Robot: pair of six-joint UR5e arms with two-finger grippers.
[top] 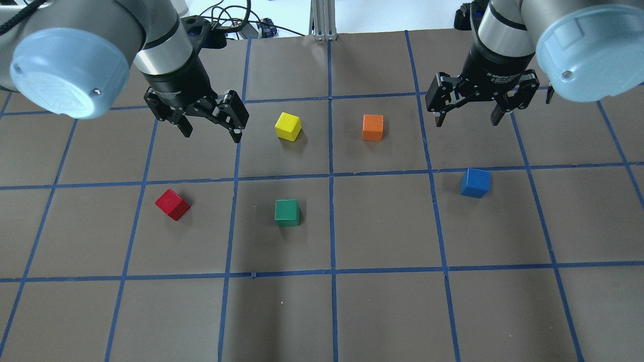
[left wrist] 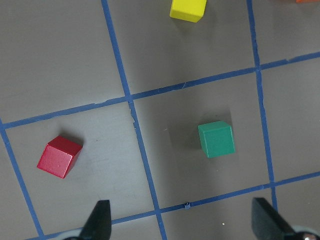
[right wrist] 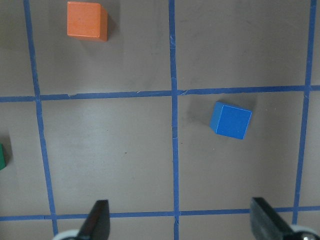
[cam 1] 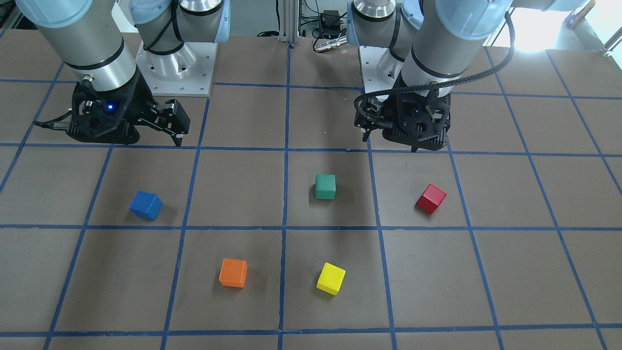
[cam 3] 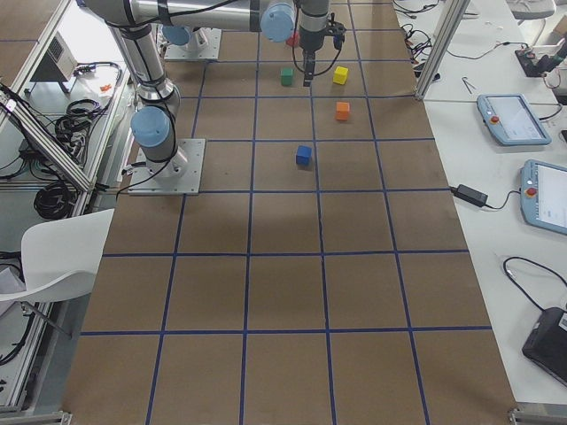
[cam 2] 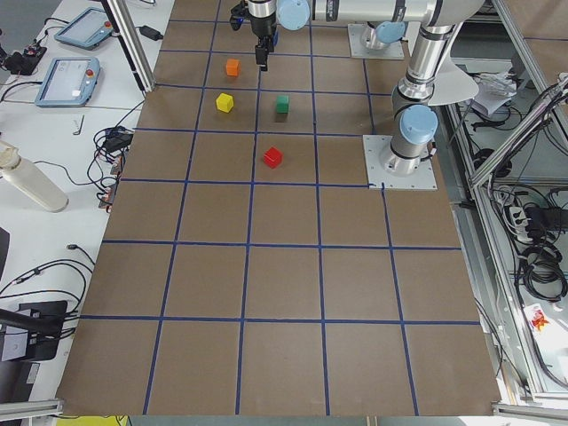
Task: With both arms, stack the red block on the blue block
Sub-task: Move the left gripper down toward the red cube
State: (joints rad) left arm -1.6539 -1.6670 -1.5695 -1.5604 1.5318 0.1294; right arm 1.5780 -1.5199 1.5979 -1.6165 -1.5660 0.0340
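The red block (top: 172, 204) lies on the brown table on the robot's left side; it also shows in the front view (cam 1: 430, 198) and the left wrist view (left wrist: 59, 157). The blue block (top: 475, 182) lies on the right side, also in the front view (cam 1: 145, 205) and the right wrist view (right wrist: 230, 120). My left gripper (top: 211, 134) is open and empty, hovering above the table beyond the red block. My right gripper (top: 467, 120) is open and empty, hovering beyond the blue block. Both blocks rest alone, touching nothing.
A green cube (top: 287, 212) sits near the middle, right of the red block. A yellow cube (top: 288, 125) and an orange cube (top: 373, 127) lie farther out between the two grippers. Blue tape lines grid the table (top: 382, 311).
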